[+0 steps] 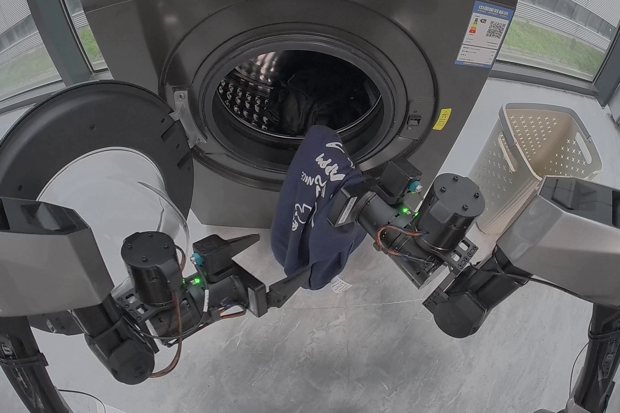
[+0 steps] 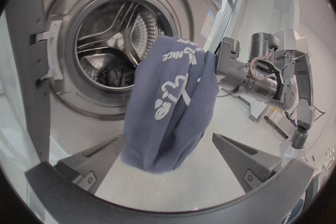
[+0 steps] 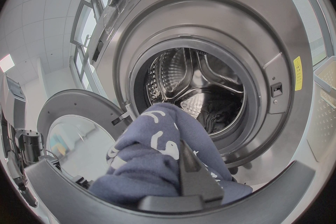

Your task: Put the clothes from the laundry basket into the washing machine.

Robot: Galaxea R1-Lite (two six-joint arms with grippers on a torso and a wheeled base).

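A navy garment point(image 1: 310, 208) with white print hangs in front of the washing machine's round opening point(image 1: 297, 91), its top edge above the lower rim. My right gripper point(image 1: 340, 204) is shut on the navy garment point(image 3: 150, 161) at its upper right side; one finger point(image 3: 196, 179) shows over the cloth. My left gripper point(image 1: 279, 256) stands open low down, and the garment's hanging end point(image 2: 157, 151) sits just at the tips of its two fingers point(image 2: 241, 158). A dark piece of clothing point(image 3: 217, 114) lies inside the drum. The white laundry basket point(image 1: 536, 156) stands right of the machine.
The machine's door point(image 1: 90, 137) is swung fully open to the left, just behind my left arm. Pale floor point(image 1: 361, 343) spreads in front of the machine. Windows run behind the machine on both sides.
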